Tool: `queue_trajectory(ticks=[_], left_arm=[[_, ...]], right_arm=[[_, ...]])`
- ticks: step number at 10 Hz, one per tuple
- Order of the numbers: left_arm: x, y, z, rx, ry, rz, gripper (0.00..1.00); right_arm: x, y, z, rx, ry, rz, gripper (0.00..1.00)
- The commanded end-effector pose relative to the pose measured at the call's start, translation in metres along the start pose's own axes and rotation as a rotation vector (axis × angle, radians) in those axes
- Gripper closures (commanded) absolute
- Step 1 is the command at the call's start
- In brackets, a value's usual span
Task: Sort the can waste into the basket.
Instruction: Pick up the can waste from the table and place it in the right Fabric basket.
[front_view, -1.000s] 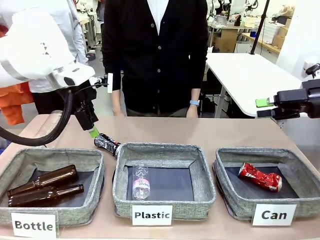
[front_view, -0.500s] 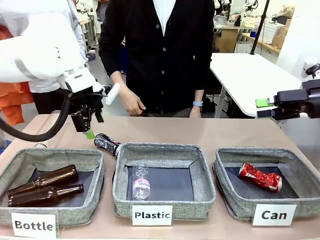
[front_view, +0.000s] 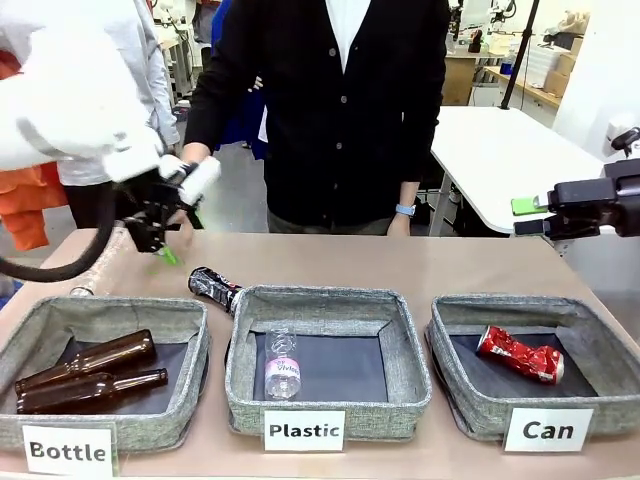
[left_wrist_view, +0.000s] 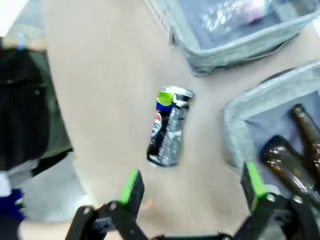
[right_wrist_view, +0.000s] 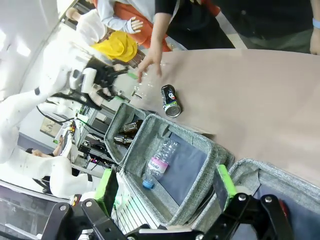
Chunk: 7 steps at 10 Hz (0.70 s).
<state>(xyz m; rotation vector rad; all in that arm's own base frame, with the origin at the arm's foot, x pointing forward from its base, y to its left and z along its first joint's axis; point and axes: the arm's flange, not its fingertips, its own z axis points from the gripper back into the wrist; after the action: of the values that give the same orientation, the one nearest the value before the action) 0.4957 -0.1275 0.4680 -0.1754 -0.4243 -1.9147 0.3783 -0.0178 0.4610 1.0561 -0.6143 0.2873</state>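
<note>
The black can (front_view: 215, 288) with blue-white marks lies on its side on the table, just behind the left corner of the "Plastic" bin (front_view: 325, 300). My left gripper (front_view: 165, 250) hovers open to the left of it. In the left wrist view the black can (left_wrist_view: 170, 125) lies beyond my left gripper (left_wrist_view: 192, 185), with nothing between the fingers. The red can (front_view: 520, 355) rests inside the "Can" basket (front_view: 600, 330) at the right. My right gripper (front_view: 522, 216) hangs open above and behind that basket. From the right wrist, my right gripper (right_wrist_view: 165, 185) stands wide, with the black can (right_wrist_view: 171, 101) far off.
A person stands at the far side; one hand (front_view: 185, 215) reaches down beside my left gripper to a clear plastic bottle (right_wrist_view: 140, 85) on the table. The "Bottle" bin (front_view: 180, 320) holds two brown bottles (front_view: 90, 375). Another clear bottle (front_view: 283, 372) lies in the "Plastic" bin.
My left gripper has drawn back to the left, away from the black can, and rolled. The person has leaned in and lowered a hand by my left gripper. The right arm stayed still.
</note>
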Motion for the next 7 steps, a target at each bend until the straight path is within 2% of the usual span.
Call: queue_trajectory(ticks=[1, 3, 4, 5, 7], left_arm=[[-0.024, -0.111, 0.072, 0.096, -0.088, 0.115, 0.00], [-0.054, -0.174, 0.104, 0.120, -0.132, 0.230, 0.00], [-0.083, -0.209, 0.117, 0.167, -0.197, 0.242, 0.00], [-0.116, -0.235, 0.125, 0.190, -0.250, 0.349, 0.00], [-0.168, -0.264, 0.124, 0.192, -0.353, 0.447, 0.00]], right_arm=[[0.001, 0.001, 0.001, 0.009, -0.007, 0.005, 0.00], [0.001, 0.001, 0.001, 0.009, -0.007, 0.005, 0.00], [0.001, 0.001, 0.001, 0.009, -0.007, 0.005, 0.00], [0.001, 0.001, 0.001, 0.009, -0.007, 0.005, 0.00], [0.001, 0.001, 0.001, 0.009, -0.007, 0.005, 0.00]])
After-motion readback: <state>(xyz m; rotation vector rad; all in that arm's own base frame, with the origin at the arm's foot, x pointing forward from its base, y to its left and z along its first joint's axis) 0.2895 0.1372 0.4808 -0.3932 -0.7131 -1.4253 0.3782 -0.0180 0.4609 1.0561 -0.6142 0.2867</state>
